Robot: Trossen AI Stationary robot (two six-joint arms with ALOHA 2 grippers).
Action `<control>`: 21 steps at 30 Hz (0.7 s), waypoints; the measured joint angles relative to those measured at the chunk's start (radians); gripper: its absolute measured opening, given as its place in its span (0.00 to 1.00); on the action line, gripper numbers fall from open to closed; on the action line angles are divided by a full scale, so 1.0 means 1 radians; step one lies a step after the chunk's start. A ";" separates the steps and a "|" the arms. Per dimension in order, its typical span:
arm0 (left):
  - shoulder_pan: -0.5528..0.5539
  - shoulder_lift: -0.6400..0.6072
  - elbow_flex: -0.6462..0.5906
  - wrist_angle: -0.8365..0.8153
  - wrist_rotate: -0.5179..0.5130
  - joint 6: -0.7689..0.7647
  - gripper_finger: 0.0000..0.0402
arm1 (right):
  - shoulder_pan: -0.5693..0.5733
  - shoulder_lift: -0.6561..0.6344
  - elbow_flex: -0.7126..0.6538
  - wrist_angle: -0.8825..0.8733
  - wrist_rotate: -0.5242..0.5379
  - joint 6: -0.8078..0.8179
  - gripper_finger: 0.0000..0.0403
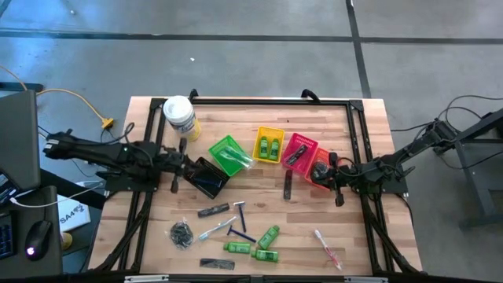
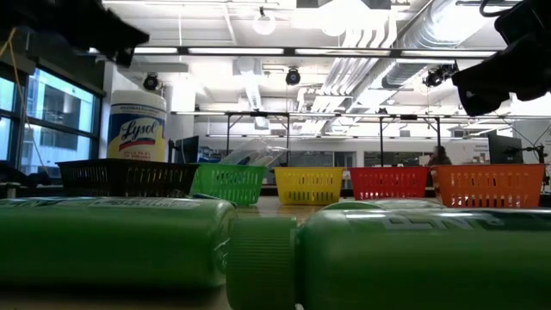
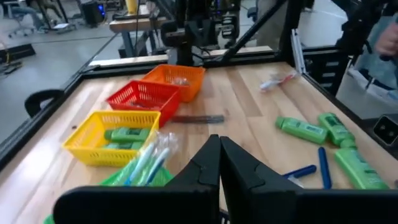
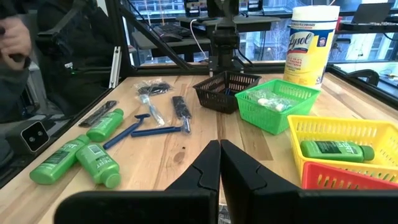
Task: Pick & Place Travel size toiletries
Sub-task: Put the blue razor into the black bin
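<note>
Wooden table (image 1: 259, 118) stands on grey concrete floor (image 1: 236, 55) crossed by dark seam lines. Left of the table: desk with computer mouse (image 1: 35, 234). Beyond the table: white ceiling ducts (image 2: 413, 34), tube lighting, large window (image 2: 47, 120)

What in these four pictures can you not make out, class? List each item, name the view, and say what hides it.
- Black basket contents: high view, too dark and small; low view, its mesh wall blocks them.
- Orange basket contents: high view, the right gripper overlaps it; left wrist view, blurred.
- Green bottles: low view, cut off by the picture's edges, labels unreadable.
- Person: right wrist view, cut off at the edge.
</note>
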 joint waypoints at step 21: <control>-0.009 0.000 -0.214 0.242 -0.095 -0.035 0.00 | 0.000 0.018 0.000 0.007 0.000 -0.004 0.01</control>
